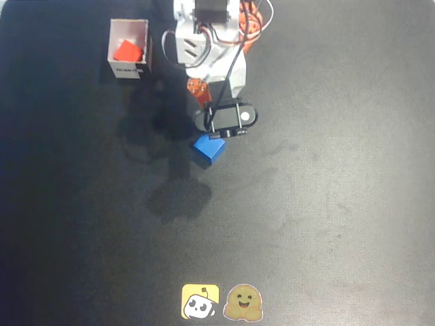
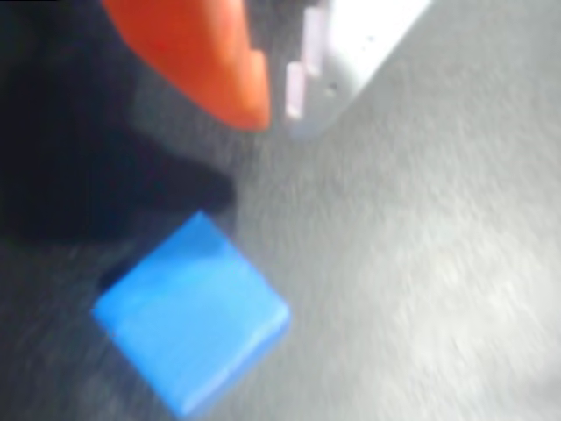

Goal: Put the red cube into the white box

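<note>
One red cube point(image 1: 127, 50) inside white box point(image 1: 129, 49), tilted, corner toward box's top wall. Box long axis runs up-down in overhead view, label side down; open mat point(image 1: 326, 204) around box. Gripper point(image 2: 279, 92) right of box, above blue cube point(image 1: 209, 149); fingers slightly apart, empty.

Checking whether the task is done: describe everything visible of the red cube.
The red cube is a small, bright red, plain-faced block, smooth and matte as it looks. In the overhead view it lies inside the white box at the upper left of the dark table, turned askew to the box walls, toward the box's lower left part. Whether it leans on a wall cannot be told. Nothing grips it; the gripper is over by the blue cube.
</note>
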Action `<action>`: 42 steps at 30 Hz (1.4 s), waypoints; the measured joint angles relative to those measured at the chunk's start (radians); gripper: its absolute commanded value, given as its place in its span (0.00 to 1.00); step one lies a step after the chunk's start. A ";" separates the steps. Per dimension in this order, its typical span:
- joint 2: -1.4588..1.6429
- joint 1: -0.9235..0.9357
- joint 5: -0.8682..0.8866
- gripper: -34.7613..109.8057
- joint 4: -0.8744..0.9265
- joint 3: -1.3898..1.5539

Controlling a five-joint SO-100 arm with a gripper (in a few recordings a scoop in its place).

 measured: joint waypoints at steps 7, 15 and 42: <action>0.094 -0.002 -0.006 0.24 -0.083 0.172; 0.437 0.000 -0.023 0.24 -0.060 0.407; 0.657 0.035 -0.031 0.24 -0.018 0.468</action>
